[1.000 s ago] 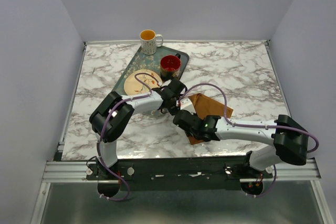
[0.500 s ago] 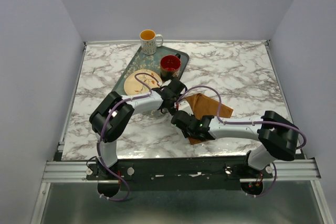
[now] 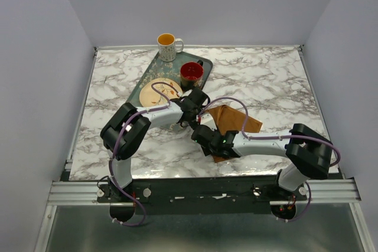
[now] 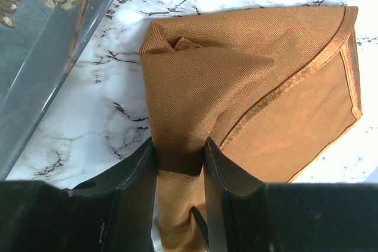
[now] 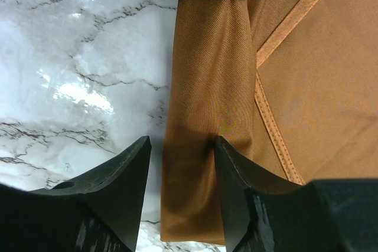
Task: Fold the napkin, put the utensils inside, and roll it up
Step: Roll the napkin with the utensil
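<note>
From above, the napkin (image 3: 237,120) lies on the tabletop (image 3: 277,81) just right of the tray (image 3: 144,81). It is a rust-brown cloth folded to a rough triangle, with the left tool (image 3: 190,121) and right tool (image 3: 202,136) at its left edge. In the left wrist view, the left tool (image 4: 179,156) is clamped on a raised ridge of cloth. The fabric puckers and drapes, so I judge it thin, limp and light, best taken at a folded edge or hemmed corner. In the right wrist view, the right tool (image 5: 180,149) stands parted astride the same narrow fold, one finger clear of it over marble
</note>
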